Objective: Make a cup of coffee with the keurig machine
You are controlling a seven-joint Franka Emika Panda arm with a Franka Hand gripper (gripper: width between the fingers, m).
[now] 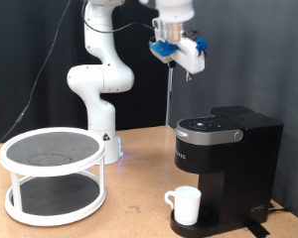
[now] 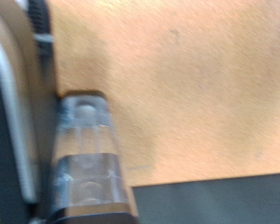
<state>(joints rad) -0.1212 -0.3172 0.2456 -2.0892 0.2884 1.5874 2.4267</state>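
The keurig machine (image 1: 226,149) stands on the wooden table at the exterior view's right, its lid down. The cup (image 1: 185,205), a small white mug, sits on the machine's drip base under the spout, handle towards the exterior view's left. My gripper (image 1: 193,61) hangs high above the machine, well clear of it. Its fingers look pressed together with nothing between them. In the wrist view the gripper (image 2: 84,107) shows as one clear block over the table, with a dark edge of the machine (image 2: 205,201) beside it.
A white two-tier round rack (image 1: 52,174) with dark mesh shelves stands at the exterior view's left. The robot's base (image 1: 104,134) is behind it. A black curtain closes off the back.
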